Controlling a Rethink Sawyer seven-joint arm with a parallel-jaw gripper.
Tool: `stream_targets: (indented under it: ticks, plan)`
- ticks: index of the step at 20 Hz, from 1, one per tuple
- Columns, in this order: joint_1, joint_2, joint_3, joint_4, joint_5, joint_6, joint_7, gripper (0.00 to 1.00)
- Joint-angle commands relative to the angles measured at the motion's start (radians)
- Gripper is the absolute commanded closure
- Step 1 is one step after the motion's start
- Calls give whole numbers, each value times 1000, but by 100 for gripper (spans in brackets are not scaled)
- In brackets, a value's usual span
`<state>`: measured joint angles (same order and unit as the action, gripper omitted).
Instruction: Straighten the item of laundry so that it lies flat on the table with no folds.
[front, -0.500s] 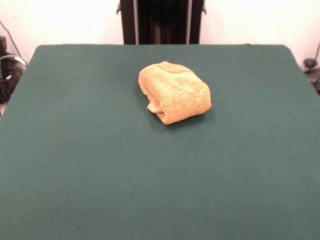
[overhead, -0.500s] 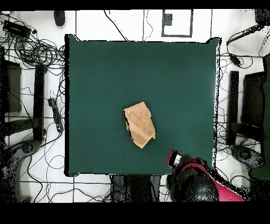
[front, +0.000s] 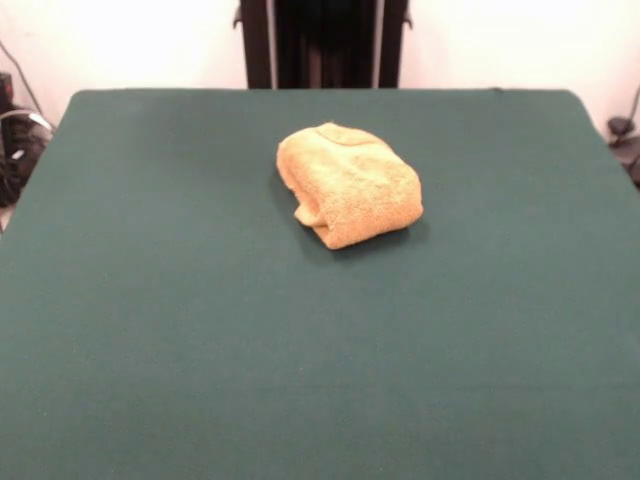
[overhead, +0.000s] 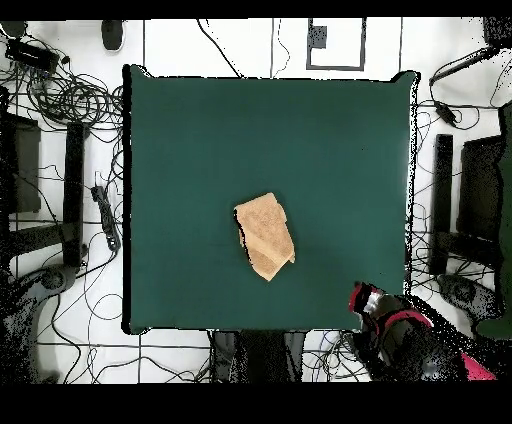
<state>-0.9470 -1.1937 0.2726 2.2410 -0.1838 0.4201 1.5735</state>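
1. Green felt covers the table (front: 150, 330), which fills nearly the whole front view; from overhead it shows as a big dark rectangle (overhead: 190, 130) with cables (overhead: 60, 95) strewn over the floor on its left side.
2. Golden-orange terry, the towel (front: 348, 183) lies folded into a thick bundle, several layers deep, not spread flat. In the front view it sits slightly toward 1 o'clock from the table's middle, on the half nearer the pedestal (front: 322, 42), which stands at 12 o'clock beyond the far edge.
3. From overhead the towel (overhead: 265, 236) is a slanted, roughly oblong packet, lying toward 6 o'clock from the table's centre, its long axis running from about 11 o'clock to 5 o'clock. A lower layer pokes out at its 5 o'clock end.
4. Bare felt surrounds the bundle on every side; nothing touches it.
5. Red and black, the arm (overhead: 410, 340) shows only in the overhead view, at about 5 o'clock, reaching in over the table's corner and well apart from the towel. I cannot tell how its end effector is set.
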Motion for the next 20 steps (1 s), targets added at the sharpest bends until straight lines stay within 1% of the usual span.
stream_targets:
  ticks: [1, 3, 6, 7, 9, 14, 16, 18, 20]
  plan:
    - [-48, 124, 202, -31, -91, 79, -218, 0]
    - [-47, 165, 199, -41, -125, 29, -165, 0]
    - [-11, 285, 170, -89, -174, -61, -73, 0]
    - [-3, 330, 169, -113, -188, -77, -65, 0]
    - [14, 388, 161, -155, -209, -78, -52, 0]
    - [49, 381, 156, -212, -215, 27, -36, 0]
    - [59, 387, 154, -240, -222, 43, -38, 0]
    - [64, 427, 155, -275, -239, 33, -47, 0]
    - [74, 500, 119, -301, -266, 0, -24, 0]
